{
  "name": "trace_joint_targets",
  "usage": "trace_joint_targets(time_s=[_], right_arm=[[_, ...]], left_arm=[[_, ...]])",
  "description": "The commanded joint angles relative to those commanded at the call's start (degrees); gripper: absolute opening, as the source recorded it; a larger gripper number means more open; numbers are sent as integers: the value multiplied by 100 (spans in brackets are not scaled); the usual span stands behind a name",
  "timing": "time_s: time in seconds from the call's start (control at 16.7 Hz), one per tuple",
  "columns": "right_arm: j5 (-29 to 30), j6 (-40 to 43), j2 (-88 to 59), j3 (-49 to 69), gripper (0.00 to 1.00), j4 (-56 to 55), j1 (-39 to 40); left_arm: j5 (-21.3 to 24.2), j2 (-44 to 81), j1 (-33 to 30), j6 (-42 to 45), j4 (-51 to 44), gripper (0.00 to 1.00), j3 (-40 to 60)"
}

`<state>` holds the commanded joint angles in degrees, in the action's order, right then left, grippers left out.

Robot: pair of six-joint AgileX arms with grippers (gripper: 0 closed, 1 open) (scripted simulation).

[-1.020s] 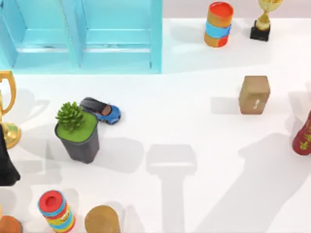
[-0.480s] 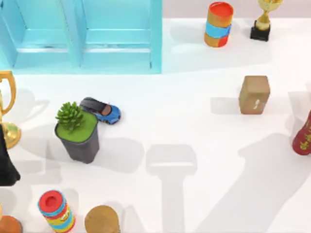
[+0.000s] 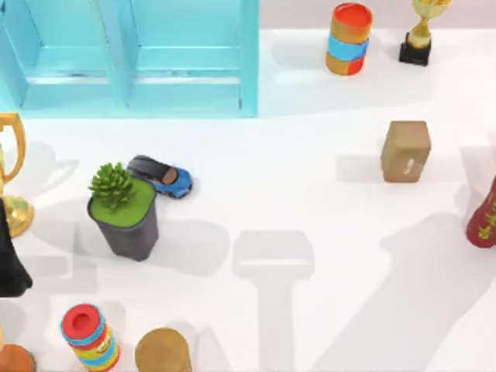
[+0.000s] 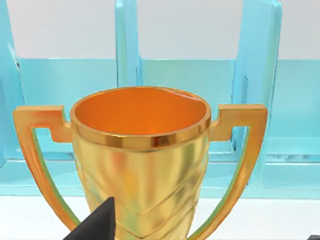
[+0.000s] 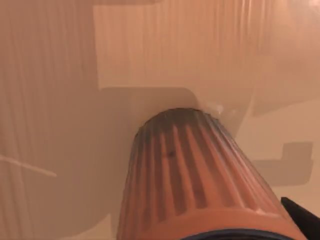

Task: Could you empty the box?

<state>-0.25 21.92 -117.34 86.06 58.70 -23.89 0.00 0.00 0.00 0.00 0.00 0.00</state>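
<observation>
The big blue cabinet [image 3: 128, 58] stands at the far left of the table [image 3: 310, 194]. The box [image 3: 405, 151] sits upright on the right side (a small white mark on its near face). The left gripper [image 3: 9, 263] is at the left edge by a gold cup [image 4: 140, 165], well apart from the box. I cannot tell if its fingers are wide or narrow.

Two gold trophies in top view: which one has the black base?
The small gold trophy at the table's far right corner, beside the orange-and-blue striped can. The large gold trophy at the left edge has a gold foot.
</observation>
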Motion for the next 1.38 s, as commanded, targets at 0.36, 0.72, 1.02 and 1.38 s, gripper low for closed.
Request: trace_joint_targets(time_s=[0.36, 0.72, 1.02, 1.38], right_arm=[[-3, -6, 9, 1, 0, 2, 0], [26, -89, 198, 623, 0, 737, -68], [183, -208, 448, 1754, 0, 1905, -239], [6, 1, 198, 2711, 0, 2861, -42]], left_arm=[[0, 0, 0, 0, 0, 100, 0], [0, 0, 0, 0, 0, 100, 0], [0, 0, 0, 0, 0, 100, 0], [0, 0, 0, 0, 0, 100, 0]])
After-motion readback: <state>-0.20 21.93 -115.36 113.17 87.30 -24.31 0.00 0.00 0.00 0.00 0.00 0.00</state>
